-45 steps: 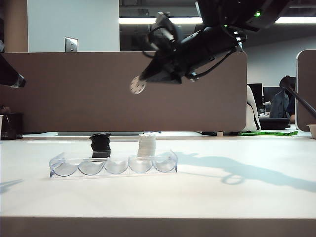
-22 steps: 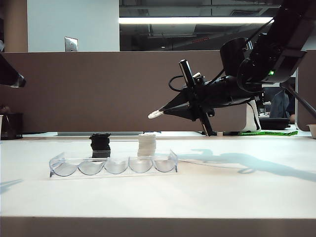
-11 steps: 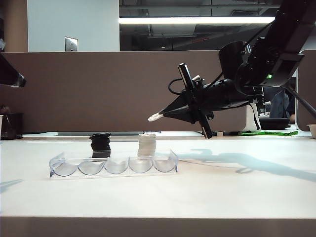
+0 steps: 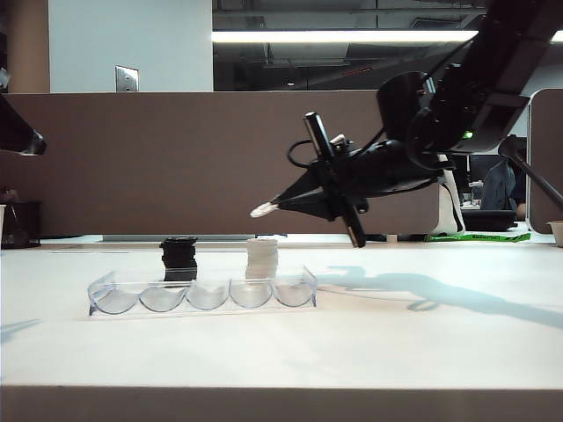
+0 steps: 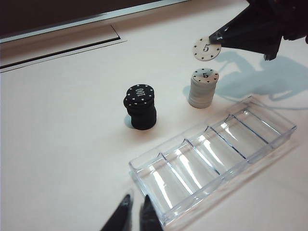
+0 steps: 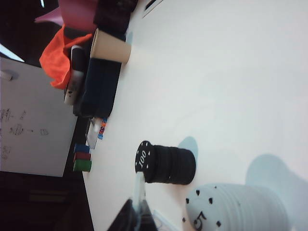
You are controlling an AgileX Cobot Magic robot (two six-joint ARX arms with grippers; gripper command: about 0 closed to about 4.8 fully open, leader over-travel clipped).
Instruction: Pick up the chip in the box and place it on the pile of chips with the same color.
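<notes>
We find the chip [image 4: 263, 210] in the air, out of the box [image 4: 202, 294], clamped by its edge in the right gripper [image 4: 271, 208] and lying nearly flat, its "5" face turned up in the left wrist view [image 5: 206, 48]. The relation that matters for us is vertical: the pile of chips [image 4: 262, 258] stands on the counter almost straight below the held chip, with a clear gap of air between them, so we judge the remaining move to be mostly a descent with a small trim sideways before release. The right arm comes in from the right side of the counter at a shallow downward slant, and its gripper is far nearer the pile than the other one. The left gripper [image 5: 135, 212] hangs high over the left end of the counter, its fingers drawn close together with nothing between them, well apart from everything.

Counting outward: we see one chip in the gripper, one white pile of chips, one black chip stack [image 4: 179, 259] marked "100" beside it toward the left, and one clear box with five scalloped slots, all of them bare, lying along the counter just in front of both stacks.
</notes>
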